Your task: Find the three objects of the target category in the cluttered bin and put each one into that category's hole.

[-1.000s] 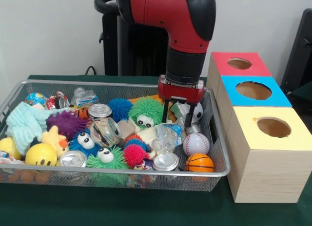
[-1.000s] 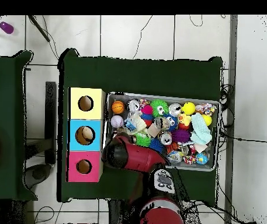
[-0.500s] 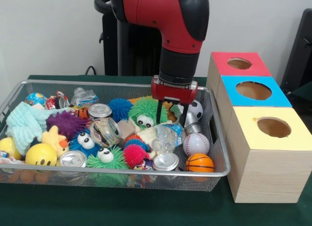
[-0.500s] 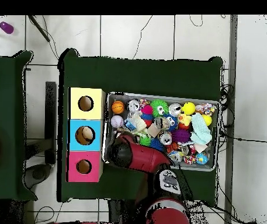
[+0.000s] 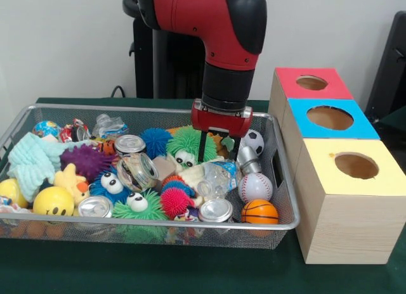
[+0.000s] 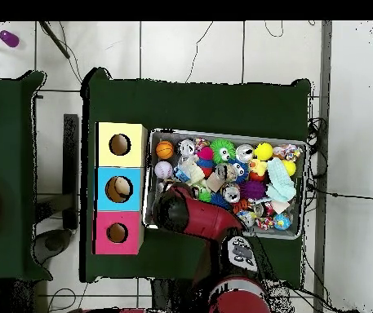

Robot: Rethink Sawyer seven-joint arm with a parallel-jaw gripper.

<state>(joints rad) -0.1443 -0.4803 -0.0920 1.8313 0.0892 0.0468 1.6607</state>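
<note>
In the wire bin [image 5: 287, 215] on the counter, the gripper [image 5: 217, 149] hangs with jaws open and empty over the green furry ball [image 5: 187, 146]; right of it, baseball [image 5: 255, 186] and basketball [image 5: 259, 211] look light, firm, best grasped across the middle.

My work table is covered with a dark green cloth [image 5: 190, 275], which reaches from the near edge to the far side. Behind it I see a plain off-white wall [image 5: 63, 40], evenly lit, no windows. A tall black stand [image 5: 168, 59] rises against that wall behind the table, and a black cable [image 5: 118, 90] loops just left of it. A dark panel [image 5: 390, 59] sits at the far right edge.

From above, the floor is pale grey tile with dark grout lines [image 6: 189, 53]; thin cables [image 6: 214, 37] trail across it. A second green-covered table [image 6: 6, 163] stands apart at the left.
</note>
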